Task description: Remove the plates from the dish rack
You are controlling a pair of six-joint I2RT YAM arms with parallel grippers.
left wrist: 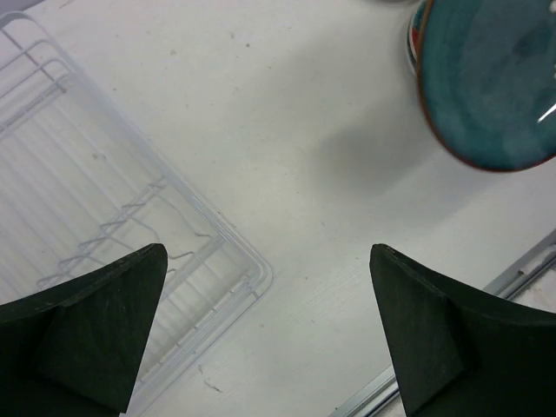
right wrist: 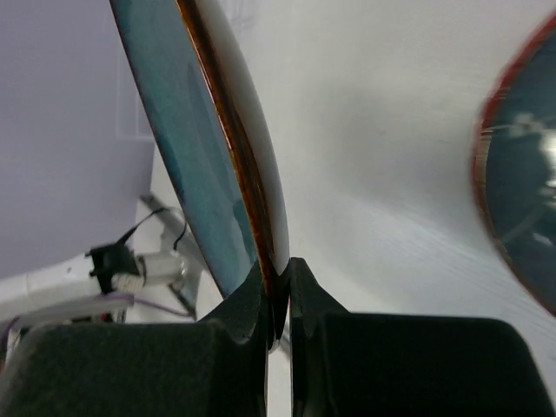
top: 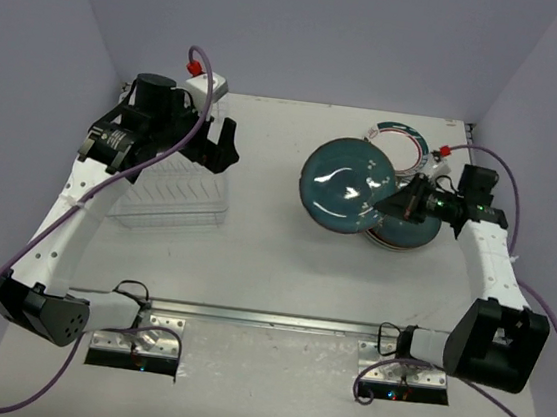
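Right gripper (right wrist: 278, 300) pinching tilted teal plate's (top: 347, 184) rim; left gripper (left wrist: 269, 334) spread wide above dish rack (top: 171, 194).

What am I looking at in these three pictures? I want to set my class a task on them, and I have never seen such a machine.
Two robot arms are bolted at the near edge of a white table. One picture looks down from above; the other two come from cameras on each wrist, so each shows its own tool. On the table's left stands a wire dish rack, with no plates visible in it. On the right lies a stack of plates, and another plate lies behind it. The right tool is shut on the rim of a teal plate, holding it tilted above the stack. The left tool is open and holds nothing, over the table by the rack.
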